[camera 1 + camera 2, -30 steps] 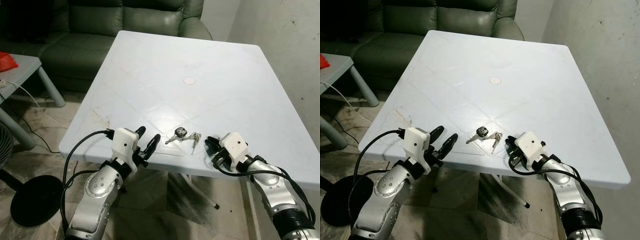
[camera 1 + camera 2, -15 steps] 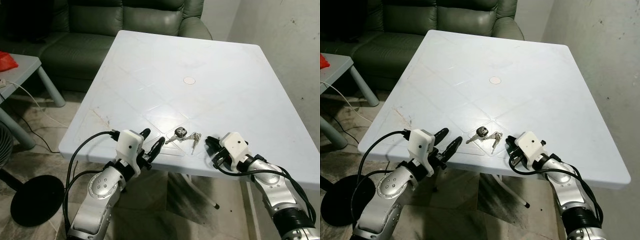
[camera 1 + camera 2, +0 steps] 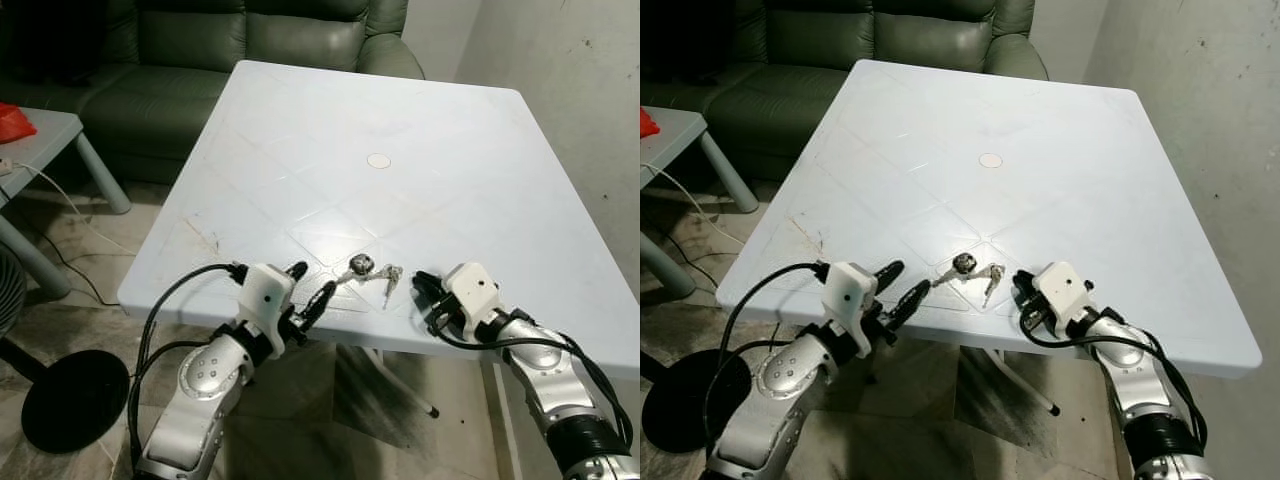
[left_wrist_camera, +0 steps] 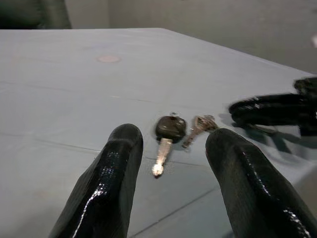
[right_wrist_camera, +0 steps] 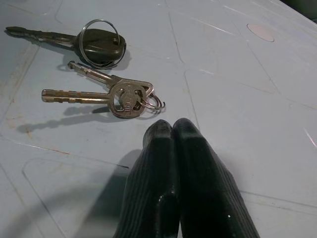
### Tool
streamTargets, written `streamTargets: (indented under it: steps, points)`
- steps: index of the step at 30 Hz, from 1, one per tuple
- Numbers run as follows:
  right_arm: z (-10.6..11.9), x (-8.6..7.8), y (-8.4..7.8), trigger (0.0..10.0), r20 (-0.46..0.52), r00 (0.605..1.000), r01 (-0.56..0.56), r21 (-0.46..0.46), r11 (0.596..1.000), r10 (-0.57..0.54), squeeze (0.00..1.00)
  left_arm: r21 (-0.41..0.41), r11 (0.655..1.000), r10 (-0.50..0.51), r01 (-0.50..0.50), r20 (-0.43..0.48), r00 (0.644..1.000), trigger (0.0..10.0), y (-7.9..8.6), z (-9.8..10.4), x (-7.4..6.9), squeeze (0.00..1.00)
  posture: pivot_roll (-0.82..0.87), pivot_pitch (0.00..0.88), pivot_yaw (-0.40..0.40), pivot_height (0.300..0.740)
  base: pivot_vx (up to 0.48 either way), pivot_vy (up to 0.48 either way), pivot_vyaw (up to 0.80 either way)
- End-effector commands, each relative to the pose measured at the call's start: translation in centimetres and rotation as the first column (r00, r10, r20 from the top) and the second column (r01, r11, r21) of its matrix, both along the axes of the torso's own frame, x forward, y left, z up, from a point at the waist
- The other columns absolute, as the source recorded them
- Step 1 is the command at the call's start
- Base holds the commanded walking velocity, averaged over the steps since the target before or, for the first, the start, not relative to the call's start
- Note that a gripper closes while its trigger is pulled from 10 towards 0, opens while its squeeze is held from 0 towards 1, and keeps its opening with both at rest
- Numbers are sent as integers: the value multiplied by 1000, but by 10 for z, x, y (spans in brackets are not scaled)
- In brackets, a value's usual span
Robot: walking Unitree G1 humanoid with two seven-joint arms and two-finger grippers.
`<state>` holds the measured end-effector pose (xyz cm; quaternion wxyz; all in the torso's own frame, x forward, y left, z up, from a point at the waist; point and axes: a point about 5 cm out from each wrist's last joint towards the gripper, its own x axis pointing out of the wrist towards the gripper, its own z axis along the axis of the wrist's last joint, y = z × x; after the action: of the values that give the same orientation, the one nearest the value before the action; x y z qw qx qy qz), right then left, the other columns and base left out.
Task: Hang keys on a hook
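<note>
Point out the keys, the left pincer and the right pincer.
keys (image 5: 101, 74), right wrist view, on the black key head and the metal keys beside it.
left pincer (image 3: 310, 286), left eye view, midway between its open fingertips.
right pincer (image 5: 172, 130), right wrist view, where its closed fingertips meet.

The sofa (image 3: 250, 40) is cut off by the top edge of the head views, and its lower front is hidden behind the surface (image 3: 420, 130). The small grey side table (image 3: 40, 140) and the fan base (image 3: 70, 400) are cropped by the left edge. Both arms are cut at the bottom edge. In the left wrist view the keys (image 4: 173, 134) are blurred (the teeth cannot be read), and the left end effector (image 4: 173, 173) is cropped below. The right end effector (image 5: 173, 134) is cut off at the bottom edge of its wrist view.
</note>
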<state>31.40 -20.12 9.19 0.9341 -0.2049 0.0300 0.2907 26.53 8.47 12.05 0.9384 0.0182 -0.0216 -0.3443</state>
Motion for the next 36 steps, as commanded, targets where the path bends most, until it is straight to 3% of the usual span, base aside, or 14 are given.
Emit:
streamTargets:
  steps: [1,15,16,17,18,19,30,36]
  points:
    - [2,2,-4,0,8,1000,14,-1,1000,-14,0,10,1000,-30,30,6,1000,10000,-4,1,-4,0,-118,102,-26,740,0,0,0]
    - [10,7,-2,0,43,999,19,17,1000,-20,0,47,995,-93,93,10,996,10000,-3,0,-3,0,-125,83,-16,740,0,0,0]
    - [11,8,-2,588,45,999,20,17,1000,-21,0,52,993,-105,104,10,994,10000,-4,0,-3,0,-127,80,-14,740,0,0,0]
    - [12,8,-2,4118,55,998,25,14,1000,-26,0,54,992,-114,113,10,993,10000,-5,-1,-4,0,-127,80,-13,740,0,0,0]
    - [13,8,-3,4118,62,998,29,11,1000,-29,0,56,991,-120,119,10,993,10000,-5,-1,-4,0,-127,80,-13,740,0,0,0]
    - [13,9,-3,10000,63,997,33,12,999,-34,0,56,991,-125,124,11,992,10000,-6,-1,-4,0,-129,78,-10,740,0,0,0]
    - [23,7,2,10000,99,994,28,113,993,-39,0,62,985,-164,163,12,986,10000,-9,-1,-4,0,-143,67,3,740,0,0,0]
    - [42,10,4,10000,150,980,79,314,946,-132,0,51,994,-97,95,38,995,10000,-4,4,5,0,-147,65,6,740,0,0,0]
